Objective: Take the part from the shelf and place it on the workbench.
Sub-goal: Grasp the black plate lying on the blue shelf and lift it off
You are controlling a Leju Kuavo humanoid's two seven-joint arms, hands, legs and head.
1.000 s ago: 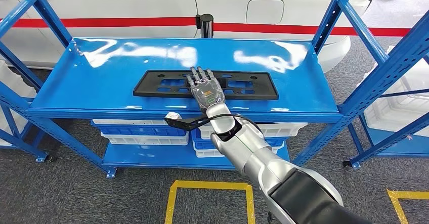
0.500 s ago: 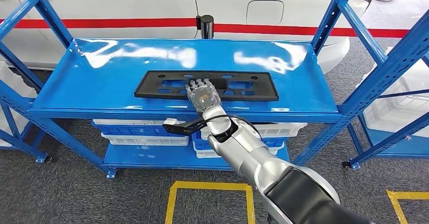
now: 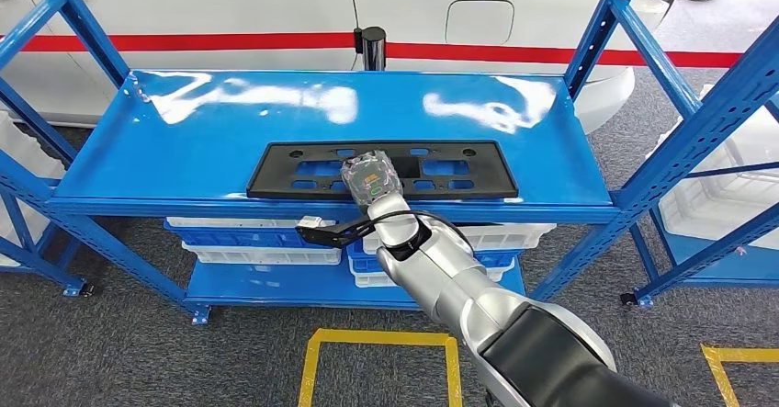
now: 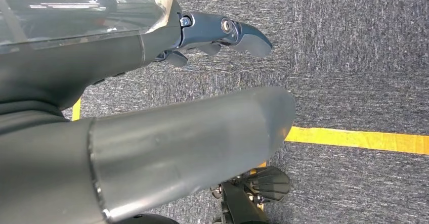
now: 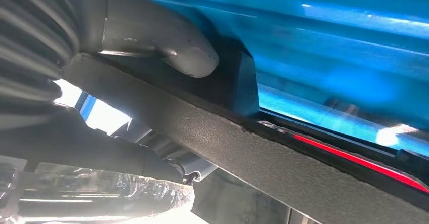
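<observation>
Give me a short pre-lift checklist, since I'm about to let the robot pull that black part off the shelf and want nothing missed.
1. Right hand on the black part: ok, fingers curl over its near edge at about mid-length.
2. Thumb under the part: ok, the right wrist view shows the grey thumb against its underside.
3. Grip firm enough to lift: cannot tell.
4. Part free of the blue shelf: ok, nothing lies on it and its near edge overhangs the shelf front.
5. Uprights beside the part: ok, both ends sit inside the posts.
6. Left hand out of the way: ok, it hangs over the carpet, holding nothing.
</observation>
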